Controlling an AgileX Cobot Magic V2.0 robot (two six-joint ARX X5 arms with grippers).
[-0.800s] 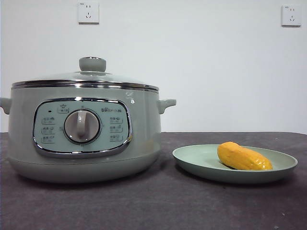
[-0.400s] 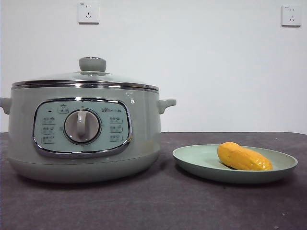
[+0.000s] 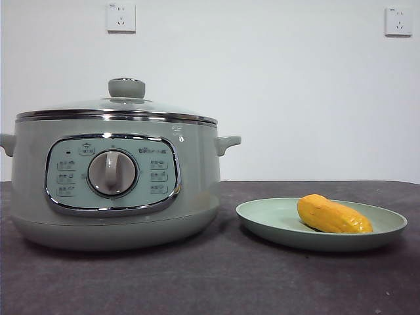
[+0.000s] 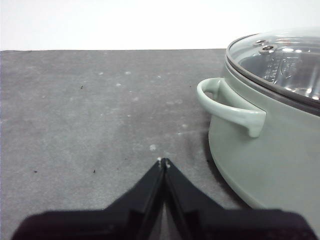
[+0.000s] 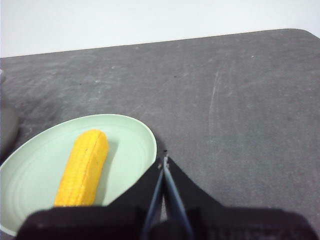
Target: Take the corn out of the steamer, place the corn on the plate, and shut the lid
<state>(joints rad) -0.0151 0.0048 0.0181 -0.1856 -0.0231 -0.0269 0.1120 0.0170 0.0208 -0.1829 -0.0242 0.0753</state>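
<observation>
The steamer (image 3: 115,180) stands on the dark grey worktop (image 3: 216,282), its control panel and dial facing the low front camera, and the lid (image 3: 118,108) sits squarely on it, the steel rim resting all round the pot's edge with the knob upright on top. Beside the pot, apart from it, lies the plate (image 3: 262,220), and the corn (image 3: 333,215) lies on its side in that plate, toward the half of it farther from the steamer. Two white wall sockets (image 3: 121,17) show high on the pale wall behind. Neither arm reaches into the front view. The left tool (image 4: 163,163) hangs over bare worktop just beside the steamer's side handle (image 4: 227,105), its two black jaws pressed together at the tips and holding nothing; through the glass of the lid from this side I can make out a shiny inner surface, though not what, if anything, lies in the pot. The right tool (image 5: 164,161) hovers at the near rim of the plate (image 5: 142,132), its jaws likewise shut tip to tip and empty, with the corn (image 5: 84,167) lying lengthwise in the plate close by and not touched by the tool.
</observation>
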